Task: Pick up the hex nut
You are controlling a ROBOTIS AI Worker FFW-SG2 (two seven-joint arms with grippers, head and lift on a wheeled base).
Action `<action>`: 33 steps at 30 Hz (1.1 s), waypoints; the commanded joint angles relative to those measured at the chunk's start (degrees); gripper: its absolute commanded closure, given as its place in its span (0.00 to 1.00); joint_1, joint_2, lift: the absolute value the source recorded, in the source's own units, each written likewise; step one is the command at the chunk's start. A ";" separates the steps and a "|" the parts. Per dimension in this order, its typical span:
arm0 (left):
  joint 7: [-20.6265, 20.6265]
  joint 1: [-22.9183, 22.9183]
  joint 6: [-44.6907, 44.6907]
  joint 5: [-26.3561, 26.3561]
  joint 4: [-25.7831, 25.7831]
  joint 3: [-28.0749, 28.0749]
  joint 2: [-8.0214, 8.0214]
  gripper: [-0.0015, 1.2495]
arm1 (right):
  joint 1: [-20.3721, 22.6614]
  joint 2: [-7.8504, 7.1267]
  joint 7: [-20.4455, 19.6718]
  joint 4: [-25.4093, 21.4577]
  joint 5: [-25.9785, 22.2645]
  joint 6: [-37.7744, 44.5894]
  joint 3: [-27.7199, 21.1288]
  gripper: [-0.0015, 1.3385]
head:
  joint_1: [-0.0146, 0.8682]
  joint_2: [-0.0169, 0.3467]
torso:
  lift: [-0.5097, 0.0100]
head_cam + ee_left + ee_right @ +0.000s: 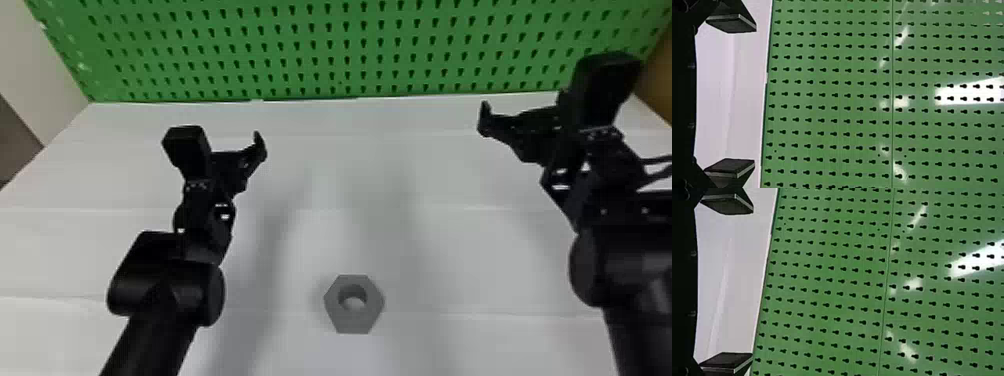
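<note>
Toward the table's (450,250) far left corner: the left gripper (227,157) hung above the surface, its fingers spread wide with nothing between them.
Table middle: the hex nut (354,321) lay flat, hole upward, between the two arms and well apart from the far edge.
Far edge: a green pegboard (350,52) rose behind it.
Far right corner: the right gripper (540,125) hung nearby above the table, empty, its fingers also parted.

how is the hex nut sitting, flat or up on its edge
Flat: the hex nut lies on the white table, its six-sided face and round hole turned up in the head view.
</note>
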 commanded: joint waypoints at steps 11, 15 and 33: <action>0.00 0.05 0.00 -0.09 0.00 0.17 0.01 0.07 | -2.80 -0.61 0.00 -9.54 -0.79 17.53 3.74 0.00 | 0.91 0.46 | 0.82; 0.00 0.05 0.00 -0.09 0.00 0.17 0.01 0.07 | -3.94 -0.97 0.00 -10.59 -1.23 22.37 5.32 0.00 | 0.91 0.46 | 0.82; 0.00 -0.04 0.00 -0.35 0.00 0.17 0.01 0.07 | -9.56 -1.32 0.09 -12.97 -2.55 39.86 12.17 0.00 | 0.91 0.46 | 0.82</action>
